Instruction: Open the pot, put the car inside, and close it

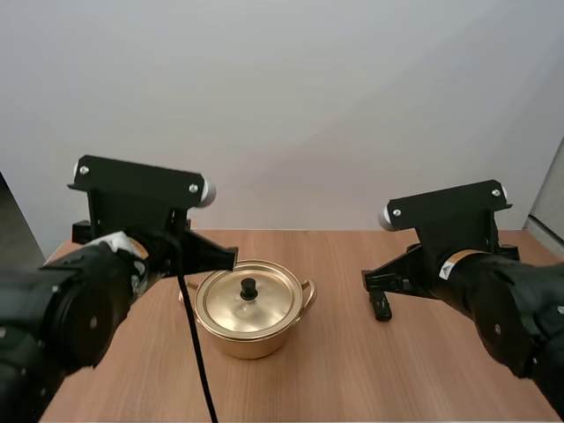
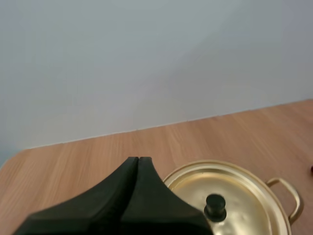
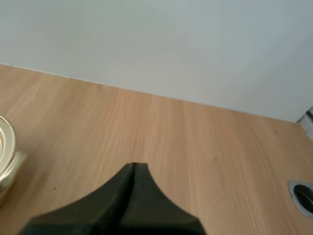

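The table (image 1: pixel 370 379) was pale brown wood with a straight grain; the pot (image 1: pixel 249 330) stood upright on it left of the middle, brass-coloured, with the lid (image 1: pixel 269 304) on and its black knob (image 1: pixel 249 286) pointing up. The handles (image 1: pixel 308 291) lay on a line running across the table, one toward each arm. The left gripper (image 1: pixel 231 257) (image 2: pixel 139 159) hung in the air to the left of the pot, well above its height, its fingers pressed together into one wedge and holding nothing. The right gripper (image 1: pixel 368 280) (image 3: pixel 138 166) hovered well to the right of the pot, likewise closed and empty. A small black thing (image 1: pixel 381 307) lay on the table just below it, too small to tell whether it was the car. A metal-ringed hole (image 3: pixel 302 196) sat near the table's right edge; behind the table rose a plain grey-white wall (image 1: pixel 291 106).
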You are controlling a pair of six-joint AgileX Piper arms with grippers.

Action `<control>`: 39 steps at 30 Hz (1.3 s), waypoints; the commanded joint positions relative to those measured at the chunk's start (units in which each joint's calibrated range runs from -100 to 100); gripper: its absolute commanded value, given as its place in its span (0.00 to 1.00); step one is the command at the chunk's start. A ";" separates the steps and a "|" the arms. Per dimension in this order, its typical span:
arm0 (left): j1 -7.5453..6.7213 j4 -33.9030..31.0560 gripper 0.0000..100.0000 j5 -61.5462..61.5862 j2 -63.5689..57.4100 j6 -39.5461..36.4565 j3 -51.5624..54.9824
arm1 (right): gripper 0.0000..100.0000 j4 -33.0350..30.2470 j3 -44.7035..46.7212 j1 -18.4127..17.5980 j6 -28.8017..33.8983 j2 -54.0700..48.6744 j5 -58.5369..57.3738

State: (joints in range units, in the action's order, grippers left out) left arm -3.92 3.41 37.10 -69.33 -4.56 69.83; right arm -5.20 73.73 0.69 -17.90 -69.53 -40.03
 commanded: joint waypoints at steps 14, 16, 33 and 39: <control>-0.69 23.33 0.77 25.93 40.41 33.04 -13.93 | 1.00 4.13 -12.46 -0.06 -4.86 31.23 8.87; -1.03 23.50 0.84 25.93 42.97 33.37 -15.65 | 1.00 3.31 -12.49 -0.06 -4.86 35.11 11.31; -2.34 19.06 0.78 25.01 55.27 31.91 -18.61 | 0.91 0.14 -12.49 -0.06 -4.86 48.25 14.88; -2.34 19.06 0.46 25.14 55.27 31.91 -18.61 | 0.91 0.14 -12.49 -0.06 -4.86 52.10 14.56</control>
State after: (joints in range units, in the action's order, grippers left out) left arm -6.26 22.54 62.18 -14.12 27.38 51.26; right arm -5.11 61.27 0.69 -22.76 -18.30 -25.44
